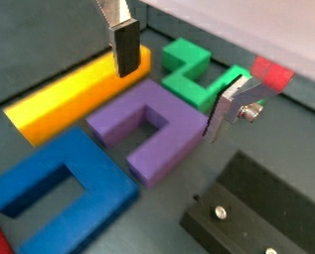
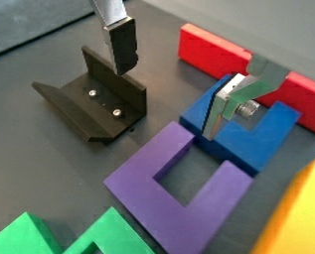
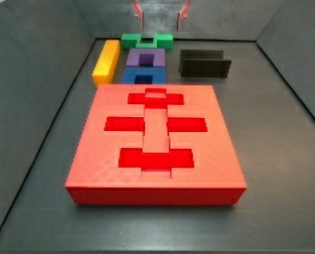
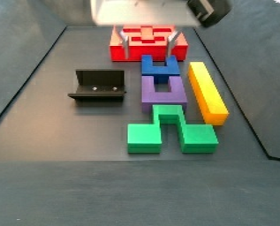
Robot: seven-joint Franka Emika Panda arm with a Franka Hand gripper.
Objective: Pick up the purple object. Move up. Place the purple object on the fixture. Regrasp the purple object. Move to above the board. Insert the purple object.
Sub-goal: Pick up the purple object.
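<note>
Between the blue block (image 2: 246,134) and the green block (image 1: 193,69) on the counter lies the purple object (image 1: 149,127), seemingly light, rigid and matte, best pinched across its 2 prongs, while the tool (image 1: 173,74) hovers above, wide open and empty.

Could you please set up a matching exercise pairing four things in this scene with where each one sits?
Things:
1. purple object
2. fixture
3. yellow bar
4. pincer

Places:
A. stands alone, apart from the row of blocks
B. hovers open above the purple object
C. between the blue block and the green block
D. alongside the purple object, on the side away from the fixture

Pairs: 1-C, 2-A, 3-D, 4-B
</note>
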